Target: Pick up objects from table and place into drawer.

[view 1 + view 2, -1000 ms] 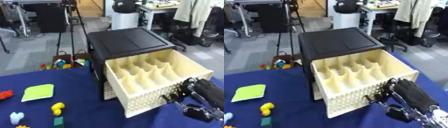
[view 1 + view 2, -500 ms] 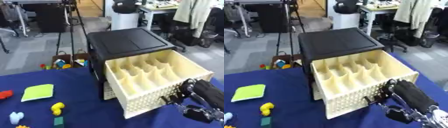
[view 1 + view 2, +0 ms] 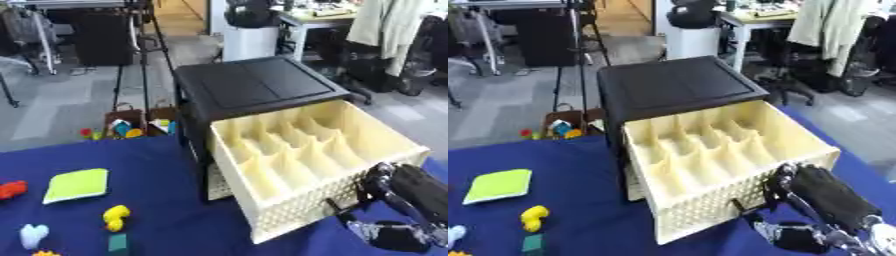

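Note:
A cream drawer (image 3: 710, 155) with several divider cells stands pulled out of a black cabinet (image 3: 671, 87) on the blue table. The cells that show hold nothing. My right hand (image 3: 820, 197) is at the drawer's perforated front panel, near its lower right corner, beside a small dark handle (image 3: 737, 204). On the table's left lie a lime green flat square (image 3: 77, 185), a yellow piece (image 3: 115, 217), a red thing (image 3: 10, 190), a white thing (image 3: 33, 235) and a teal block (image 3: 117, 243). My left hand does not show.
The blue tablecloth (image 3: 166, 175) ends just behind the toys. On the floor beyond it stand a brown bag of coloured toys (image 3: 131, 127), a tripod (image 3: 140, 60) and office chairs. The open drawer takes up the table's right half.

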Motion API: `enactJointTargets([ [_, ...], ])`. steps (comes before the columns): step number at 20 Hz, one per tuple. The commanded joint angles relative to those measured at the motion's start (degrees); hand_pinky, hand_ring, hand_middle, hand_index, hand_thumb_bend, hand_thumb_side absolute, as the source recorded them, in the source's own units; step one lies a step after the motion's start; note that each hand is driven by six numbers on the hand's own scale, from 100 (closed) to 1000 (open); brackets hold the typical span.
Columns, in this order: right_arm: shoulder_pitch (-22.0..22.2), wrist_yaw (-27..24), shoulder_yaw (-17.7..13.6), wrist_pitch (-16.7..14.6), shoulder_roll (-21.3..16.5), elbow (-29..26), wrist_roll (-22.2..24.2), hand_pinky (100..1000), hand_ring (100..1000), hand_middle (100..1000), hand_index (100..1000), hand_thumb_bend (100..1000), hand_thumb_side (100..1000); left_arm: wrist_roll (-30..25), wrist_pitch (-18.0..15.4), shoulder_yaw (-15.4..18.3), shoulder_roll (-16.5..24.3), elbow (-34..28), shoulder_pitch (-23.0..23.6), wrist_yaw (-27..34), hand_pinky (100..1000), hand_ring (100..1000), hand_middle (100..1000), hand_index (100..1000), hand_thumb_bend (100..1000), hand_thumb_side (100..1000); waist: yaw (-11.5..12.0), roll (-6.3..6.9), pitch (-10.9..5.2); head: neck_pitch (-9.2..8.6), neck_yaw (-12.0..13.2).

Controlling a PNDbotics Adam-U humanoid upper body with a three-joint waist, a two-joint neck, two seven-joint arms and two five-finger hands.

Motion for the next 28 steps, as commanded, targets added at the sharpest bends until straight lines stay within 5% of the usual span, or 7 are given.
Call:
enactJointTargets([
  [1, 0.31, 3.24, -1.21, -1.62, -1.85, -0.55, -1.02, 471, 472, 358, 462, 404, 442, -0.01, 0.11, 0.23, 1.58, -0.73, -0.35, -0.33, 687, 786, 817, 857, 327, 1000, -0.1, -0.13, -0.81, 0.28, 0.1],
  [11, 1.85, 12.8, -2.02, -4.8, -1.97, -0.55, -13.88, 469, 500, 354, 545, 418, 552, 0.11, 0.16, 0.15, 1.61, -0.73, -0.23, -0.47, 687, 787, 817, 855, 325, 1000, -0.64, -0.4, -0.74, 0.25, 0.07],
  [28, 1.69, 12.14, -2.01, -4.62, -2.52, -0.55, -22.93, 446, 477, 298, 532, 423, 598, 0.19, 0.08, 0.08, 1.55, -0.73, -0.25, -0.44, 687, 788, 817, 856, 324, 1000, -0.77, -0.61, -0.61, 0.02, -0.22],
])
